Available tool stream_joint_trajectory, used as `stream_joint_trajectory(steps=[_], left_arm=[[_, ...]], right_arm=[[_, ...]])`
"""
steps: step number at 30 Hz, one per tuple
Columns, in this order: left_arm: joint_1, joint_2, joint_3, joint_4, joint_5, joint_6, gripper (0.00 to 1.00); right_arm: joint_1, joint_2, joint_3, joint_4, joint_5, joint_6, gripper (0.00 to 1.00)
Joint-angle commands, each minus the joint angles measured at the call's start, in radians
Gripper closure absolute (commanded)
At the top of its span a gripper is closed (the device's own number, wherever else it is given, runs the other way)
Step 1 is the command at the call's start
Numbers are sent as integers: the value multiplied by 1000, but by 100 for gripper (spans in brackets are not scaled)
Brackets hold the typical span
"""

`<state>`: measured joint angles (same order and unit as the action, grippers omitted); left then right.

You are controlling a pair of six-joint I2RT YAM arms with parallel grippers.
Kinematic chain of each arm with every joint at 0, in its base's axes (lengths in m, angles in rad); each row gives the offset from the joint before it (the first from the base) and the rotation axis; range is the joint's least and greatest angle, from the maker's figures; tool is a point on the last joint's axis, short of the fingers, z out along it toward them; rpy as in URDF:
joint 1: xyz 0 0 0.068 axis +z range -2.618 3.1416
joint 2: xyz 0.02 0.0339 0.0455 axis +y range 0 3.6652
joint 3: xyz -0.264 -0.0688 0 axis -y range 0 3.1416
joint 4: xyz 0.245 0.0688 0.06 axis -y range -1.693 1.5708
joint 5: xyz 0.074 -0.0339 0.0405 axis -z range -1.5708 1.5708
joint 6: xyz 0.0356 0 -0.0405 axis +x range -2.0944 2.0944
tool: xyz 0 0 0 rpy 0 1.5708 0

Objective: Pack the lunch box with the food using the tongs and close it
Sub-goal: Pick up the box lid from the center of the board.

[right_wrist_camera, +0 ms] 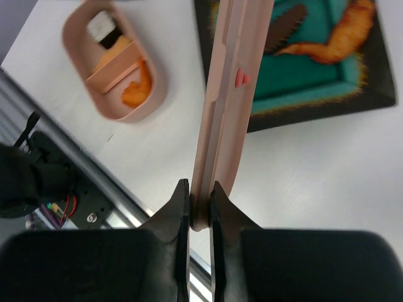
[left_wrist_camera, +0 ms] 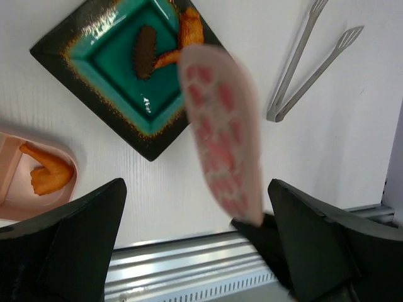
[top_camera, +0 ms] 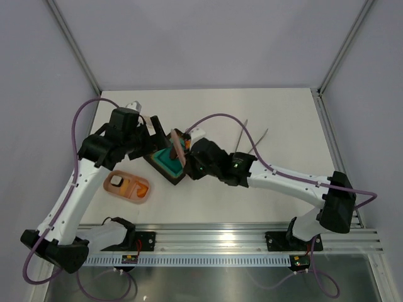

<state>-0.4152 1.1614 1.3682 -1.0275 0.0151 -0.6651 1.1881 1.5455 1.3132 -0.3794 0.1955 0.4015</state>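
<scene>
Right wrist: right claw clamped on the thin edge of the lid, which stands on edge over the tray. Left wrist: left claw spread wide, empty. Top: lunch box open beside the tray. Risk: the lid may pivot in that narrow pinch.

I read the lid as smooth matt pink plastic, its spots printed flat. At eleven o'clock on my left wrist view, the tray looks glazed and glossy. At two o'clock, the tongs are bare silver metal with a soft sheen. The table is white, matt and faintly grained. The lunch box is matt plastic.
</scene>
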Motion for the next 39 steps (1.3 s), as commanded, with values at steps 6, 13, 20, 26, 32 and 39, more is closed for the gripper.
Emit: stream_joint_trajectory(steps=[6, 13, 20, 26, 32, 39], left_arm=[[1, -235, -156, 199, -41, 27, 1], [3, -235, -146, 176, 51, 114, 1], [6, -275, -162, 230, 132, 142, 1], [7, -292, -207, 342, 328, 133, 1], [7, -331, -310, 575, 557, 15, 1], [9, -376, -426, 747, 623, -122, 1]], right_arm=[[-120, -81, -66, 30, -103, 106, 100], [-182, -136, -98, 88, -203, 175, 100], [-362, -235, -180, 207, -491, 267, 100], [-511, -297, -290, 497, -750, 421, 100], [-594, -274, -382, 856, -955, 591, 100], [-613, -231, -417, 1126, -1047, 747, 100]])
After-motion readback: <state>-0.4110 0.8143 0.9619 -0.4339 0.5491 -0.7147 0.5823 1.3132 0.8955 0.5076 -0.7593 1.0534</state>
